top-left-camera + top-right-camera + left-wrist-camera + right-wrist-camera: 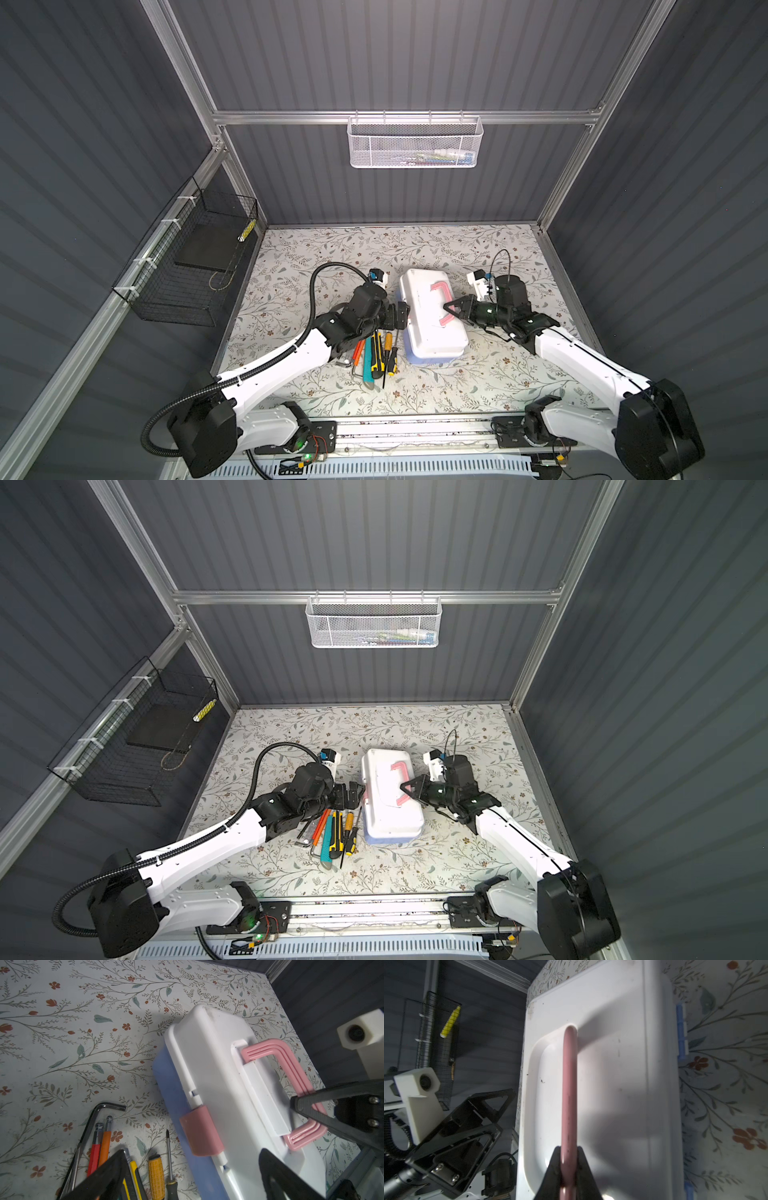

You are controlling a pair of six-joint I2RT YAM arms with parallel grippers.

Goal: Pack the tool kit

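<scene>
Floral mat (pixel 415 245), tool kit (pixel 428 324) central, tools (pixel 377 353) beside

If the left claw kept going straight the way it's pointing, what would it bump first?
Most likely the box. The open left gripper points at its side, around the pink latch, with nothing between. It may touch already; depth is unclear.

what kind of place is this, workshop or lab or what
Probably a robot test cell: grey panelled walls on an aluminium frame, a left arm and right arm mounted at the edge of the floral table, and a tool box staged between them.
</scene>
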